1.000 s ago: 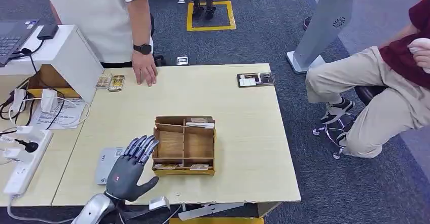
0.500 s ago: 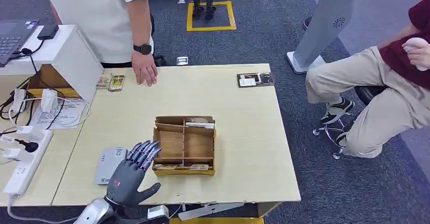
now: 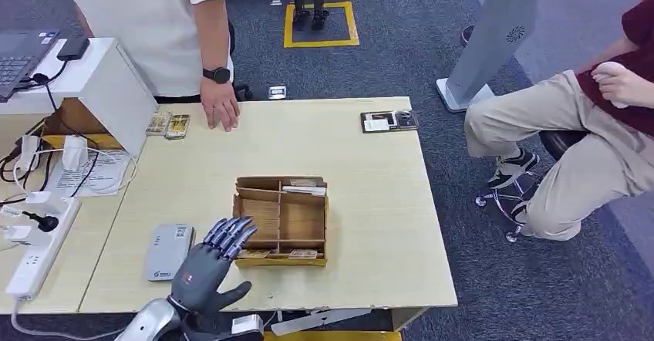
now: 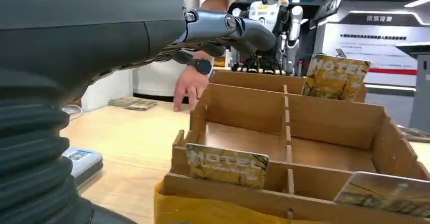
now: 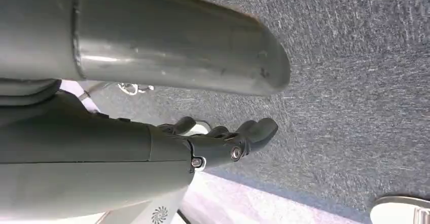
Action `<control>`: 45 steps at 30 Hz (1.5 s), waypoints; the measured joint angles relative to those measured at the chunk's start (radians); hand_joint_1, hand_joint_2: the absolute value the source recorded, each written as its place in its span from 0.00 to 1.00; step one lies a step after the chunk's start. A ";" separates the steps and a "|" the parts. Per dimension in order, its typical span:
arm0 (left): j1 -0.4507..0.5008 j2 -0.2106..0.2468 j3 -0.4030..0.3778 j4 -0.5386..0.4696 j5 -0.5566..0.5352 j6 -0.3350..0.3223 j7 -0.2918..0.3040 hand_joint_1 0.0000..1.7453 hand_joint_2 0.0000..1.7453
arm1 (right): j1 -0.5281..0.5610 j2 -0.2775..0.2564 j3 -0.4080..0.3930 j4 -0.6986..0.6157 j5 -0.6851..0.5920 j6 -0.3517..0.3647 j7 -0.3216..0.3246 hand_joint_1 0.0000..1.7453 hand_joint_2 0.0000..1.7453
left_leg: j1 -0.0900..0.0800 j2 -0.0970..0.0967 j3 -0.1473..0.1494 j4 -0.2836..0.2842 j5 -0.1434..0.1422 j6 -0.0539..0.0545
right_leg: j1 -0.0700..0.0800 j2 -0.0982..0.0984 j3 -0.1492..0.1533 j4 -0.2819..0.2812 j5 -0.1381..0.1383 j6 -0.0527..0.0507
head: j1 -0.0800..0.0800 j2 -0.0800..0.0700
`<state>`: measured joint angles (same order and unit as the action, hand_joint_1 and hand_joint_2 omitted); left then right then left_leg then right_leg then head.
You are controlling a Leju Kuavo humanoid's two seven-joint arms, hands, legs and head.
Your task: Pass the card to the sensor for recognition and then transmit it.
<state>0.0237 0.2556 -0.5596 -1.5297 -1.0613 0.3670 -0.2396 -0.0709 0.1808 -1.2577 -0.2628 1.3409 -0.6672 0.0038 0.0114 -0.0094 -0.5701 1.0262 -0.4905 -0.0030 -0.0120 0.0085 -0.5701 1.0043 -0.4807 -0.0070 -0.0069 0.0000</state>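
A wooden divided box (image 3: 301, 220) stands mid-table with hotel cards in it: two lie in its front slot (image 3: 251, 254) and one leans at the back (image 3: 303, 187). In the left wrist view a card (image 4: 227, 164) stands in the near slot, another (image 4: 334, 76) at the far wall. My left hand (image 3: 208, 268) hovers at the box's front-left corner, fingers spread, holding nothing; its fingers (image 4: 223, 29) reach over the box. The grey card reader (image 3: 168, 251) lies flat just left of that hand. My right hand (image 5: 228, 143) hangs over the carpet, fingers loosely extended and empty.
A person stands at the far edge with a hand (image 3: 221, 111) on the table beside two loose cards (image 3: 168, 124). A dark card holder (image 3: 389, 120) lies at the far right. A white stand (image 3: 116, 86), cables and a power strip (image 3: 35, 256) crowd the left. A seated person (image 3: 586, 140) is at the right.
My left hand has slid right and back toward the table's front edge, uncovering the grey card reader. The seated person's hand has shifted slightly.
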 joint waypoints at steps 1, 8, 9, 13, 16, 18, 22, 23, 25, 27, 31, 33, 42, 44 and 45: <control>-0.008 -0.005 -0.006 0.009 0.002 -0.003 0.000 0.00 1.00 | 0.000 0.000 0.000 0.000 0.002 0.000 0.000 0.00 0.00 | 0.000 0.000 0.000 0.000 0.000 0.000 | 0.000 0.000 0.000 0.000 0.000 0.000 | 0.000 0.000; -0.068 -0.048 -0.048 0.102 -0.001 -0.014 0.025 0.00 1.00 | -0.007 -0.002 0.018 0.001 0.009 0.001 0.002 0.00 0.00 | 0.000 0.000 0.000 0.000 0.000 0.000 | 0.000 0.000 0.000 0.000 0.000 0.000 | 0.000 0.000; -0.072 -0.050 -0.050 0.111 -0.004 -0.014 0.032 0.00 1.00 | -0.008 -0.003 0.019 0.002 0.009 0.001 0.004 0.00 0.00 | 0.000 0.000 0.000 0.000 0.000 0.000 | 0.000 0.000 0.000 0.000 0.000 0.000 | 0.000 0.000; -0.086 -0.068 -0.056 0.146 -0.053 0.018 0.090 0.00 1.00 | -0.010 -0.003 0.023 0.004 0.010 0.006 0.010 0.00 0.00 | 0.000 0.000 0.000 0.000 0.000 0.000 | 0.000 0.000 0.000 0.000 0.000 0.000 | 0.000 0.000; -0.092 -0.082 -0.056 0.166 -0.089 0.045 0.127 0.00 1.00 | -0.009 -0.003 0.023 0.005 0.008 0.006 0.015 0.00 0.00 | 0.000 0.000 0.000 0.000 0.000 0.000 | 0.000 0.000 0.000 0.000 0.000 0.000 | 0.000 0.000; -0.095 -0.091 -0.056 0.176 -0.128 0.062 0.163 0.00 1.00 | -0.009 -0.003 0.023 0.005 0.006 0.006 0.015 0.00 0.00 | 0.000 0.000 0.000 0.000 0.000 0.000 | 0.000 0.000 0.000 0.000 0.000 0.000 | 0.000 0.000; -0.099 -0.100 -0.056 0.193 -0.150 0.073 0.181 0.00 1.00 | -0.009 -0.003 0.023 0.005 0.005 0.006 0.016 0.00 0.00 | 0.000 0.000 0.000 0.000 0.000 0.000 | 0.000 0.000 0.000 0.000 0.000 0.000 | 0.000 0.000; -0.100 -0.102 -0.056 0.197 -0.151 0.073 0.182 0.00 1.00 | -0.009 -0.003 0.023 0.005 0.005 0.006 0.016 0.00 0.00 | 0.000 0.000 0.000 0.000 0.000 0.000 | 0.000 0.000 0.000 0.000 0.000 0.000 | 0.000 0.000; -0.101 -0.106 -0.056 0.204 -0.151 0.074 0.183 0.00 1.00 | -0.009 -0.003 0.023 0.005 0.005 0.006 0.016 0.00 0.00 | 0.000 0.000 0.000 0.000 0.000 0.000 | 0.000 0.000 0.000 0.000 0.000 0.000 | 0.000 0.000; -0.101 -0.109 -0.056 0.209 -0.161 0.092 0.192 0.00 1.00 | -0.009 -0.003 0.023 0.005 0.004 0.006 0.016 0.00 0.00 | 0.000 0.000 0.000 0.000 0.000 0.000 | 0.000 0.000 0.000 0.000 0.000 0.000 | 0.000 0.000; -0.099 -0.116 -0.056 0.212 -0.186 0.183 0.200 0.23 1.00 | -0.009 -0.003 0.023 0.005 0.003 0.005 0.018 0.00 0.00 | 0.000 0.000 0.000 0.000 0.000 0.000 | 0.000 0.000 0.000 0.000 0.000 0.000 | 0.000 0.000; -0.097 -0.122 -0.056 0.212 -0.190 0.208 0.200 1.00 1.00 | -0.009 -0.003 0.023 0.005 0.002 0.004 0.018 0.00 0.00 | 0.000 0.000 0.000 0.000 0.000 0.000 | 0.000 0.000 0.000 0.000 0.000 0.000 | 0.000 0.000; -0.082 -0.130 -0.056 0.212 -0.161 0.283 0.148 1.00 1.00 | -0.009 -0.003 0.023 0.005 -0.001 0.003 0.018 0.00 0.00 | 0.000 0.000 0.000 0.000 0.000 0.000 | 0.000 0.000 0.000 0.000 0.000 0.000 | 0.000 0.000; -0.076 -0.130 -0.055 0.212 -0.140 0.297 0.123 1.00 1.00 | -0.009 -0.003 0.023 0.006 -0.001 0.003 0.018 0.00 0.00 | 0.000 0.000 0.000 0.000 0.000 0.000 | 0.000 0.000 0.000 0.000 0.000 0.000 | 0.000 0.000; -0.074 -0.131 -0.055 0.212 -0.127 0.305 0.111 1.00 1.00 | -0.009 -0.003 0.023 0.006 -0.001 0.003 0.018 0.00 0.00 | 0.000 0.000 0.000 0.000 0.000 0.000 | 0.000 0.000 0.000 0.000 0.000 0.000 | 0.000 0.000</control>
<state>-0.0499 0.1244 -0.6149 -1.3180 -1.1886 0.6718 -0.1286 -0.0801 0.1774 -1.2352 -0.2571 1.3401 -0.6645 0.0217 0.0114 -0.0094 -0.5702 1.0262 -0.4905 -0.0030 -0.0121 0.0086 -0.5700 1.0043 -0.4807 -0.0070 -0.0069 0.0000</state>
